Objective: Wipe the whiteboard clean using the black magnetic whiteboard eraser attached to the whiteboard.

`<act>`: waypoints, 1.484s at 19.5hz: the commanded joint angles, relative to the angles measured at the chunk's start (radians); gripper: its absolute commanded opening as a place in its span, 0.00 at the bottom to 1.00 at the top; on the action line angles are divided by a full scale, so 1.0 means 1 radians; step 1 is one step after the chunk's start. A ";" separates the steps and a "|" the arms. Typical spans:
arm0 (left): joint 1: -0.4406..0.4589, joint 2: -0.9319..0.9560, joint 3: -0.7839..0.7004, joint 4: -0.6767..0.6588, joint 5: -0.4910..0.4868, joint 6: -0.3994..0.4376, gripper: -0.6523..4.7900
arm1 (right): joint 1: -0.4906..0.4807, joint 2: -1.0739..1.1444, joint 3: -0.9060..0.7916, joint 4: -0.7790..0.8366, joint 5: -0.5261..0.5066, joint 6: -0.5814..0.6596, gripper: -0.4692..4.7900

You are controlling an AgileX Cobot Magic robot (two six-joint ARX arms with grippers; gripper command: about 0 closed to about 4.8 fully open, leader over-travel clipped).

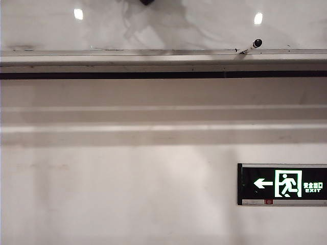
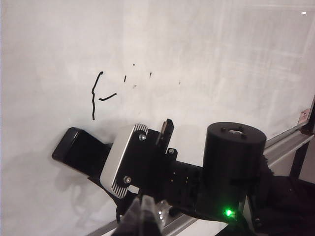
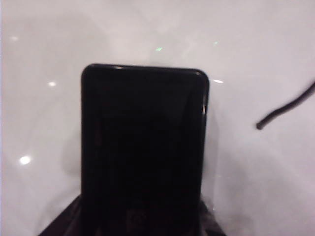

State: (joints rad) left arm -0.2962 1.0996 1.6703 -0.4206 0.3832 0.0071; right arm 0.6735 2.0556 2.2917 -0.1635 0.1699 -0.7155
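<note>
Black eraser (image 3: 142, 152) in right gripper (image 3: 140, 221), flat against whiteboard (image 3: 256, 49).

the whiteboard (image 2: 206, 59) lies broad and bare around the black marks (image 2: 96, 96), open to a pass on every side. the black eraser (image 3: 142, 147), held in the right gripper (image 3: 142, 221), presses flat on the board just beside the marks. the silver edge rail (image 1: 163, 55) bounds the board. the left gripper is shut, its tips at the bottom edge of the left wrist view.
</note>
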 commanded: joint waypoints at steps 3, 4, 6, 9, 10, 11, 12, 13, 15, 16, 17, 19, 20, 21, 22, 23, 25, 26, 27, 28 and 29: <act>-0.002 -0.003 0.004 0.010 0.007 0.000 0.11 | 0.002 -0.013 0.008 0.206 0.210 -0.038 0.37; -0.002 -0.003 0.004 0.009 0.007 0.000 0.11 | 0.000 -0.013 0.008 0.233 0.234 -0.054 0.37; -0.002 -0.003 0.004 0.010 0.006 0.000 0.11 | -0.003 -0.013 0.008 0.322 0.301 -0.122 0.37; -0.002 -0.003 0.004 0.010 0.007 0.000 0.11 | -0.003 -0.017 0.009 0.372 0.328 -0.174 0.37; -0.002 -0.003 0.004 0.010 0.006 0.000 0.11 | -0.003 -0.021 0.009 0.378 0.344 -0.190 0.37; -0.002 -0.003 0.004 0.010 0.007 0.000 0.11 | -0.003 -0.024 0.010 0.378 0.355 -0.202 0.37; -0.002 -0.003 0.004 0.010 0.007 0.000 0.11 | -0.016 -0.029 0.019 0.375 0.370 -0.203 0.37; -0.002 -0.003 0.004 0.010 0.007 0.000 0.11 | -0.018 -0.029 0.031 0.369 0.380 -0.205 0.37; -0.002 -0.003 0.004 0.010 0.007 0.000 0.11 | -0.038 -0.031 0.054 0.366 0.391 -0.206 0.37; -0.002 -0.003 0.004 0.010 0.007 0.000 0.11 | -0.039 -0.031 0.062 0.357 0.397 -0.206 0.37; -0.002 -0.003 0.004 0.010 0.007 0.000 0.11 | -0.051 -0.031 0.082 0.337 0.397 -0.205 0.37; -0.002 -0.003 0.004 0.010 0.007 0.000 0.11 | -0.066 -0.031 0.106 0.324 0.407 -0.205 0.37; -0.002 -0.003 0.004 0.009 0.007 0.000 0.11 | -0.077 -0.034 0.110 0.327 0.412 -0.205 0.37; -0.002 -0.003 0.004 0.010 0.007 0.000 0.11 | -0.092 -0.040 0.110 0.325 0.420 -0.205 0.37; -0.002 -0.003 0.004 0.010 0.011 0.000 0.11 | -0.093 -0.043 0.110 0.325 0.427 -0.204 0.37; -0.002 -0.003 0.004 0.009 0.015 0.000 0.11 | -0.099 -0.044 0.110 0.326 0.431 -0.203 0.37; -0.002 -0.003 0.004 0.009 0.019 0.000 0.11 | -0.114 -0.050 0.110 0.322 0.438 -0.199 0.37; -0.002 -0.003 0.004 0.009 0.018 0.000 0.11 | -0.115 -0.050 0.110 0.322 0.437 -0.193 0.37; -0.002 -0.003 0.004 0.010 0.018 0.000 0.11 | -0.115 -0.050 0.110 0.320 0.435 -0.193 0.37; -0.002 -0.003 0.004 0.009 0.019 0.000 0.11 | -0.115 -0.050 0.110 0.306 0.420 -0.190 0.35; -0.002 -0.003 0.004 0.010 0.018 0.000 0.11 | -0.115 -0.050 0.110 0.270 0.386 -0.168 0.32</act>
State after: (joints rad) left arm -0.2962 1.0992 1.6703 -0.4229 0.3939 0.0067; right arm 0.5793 2.0071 2.3974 0.1211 0.5404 -0.9062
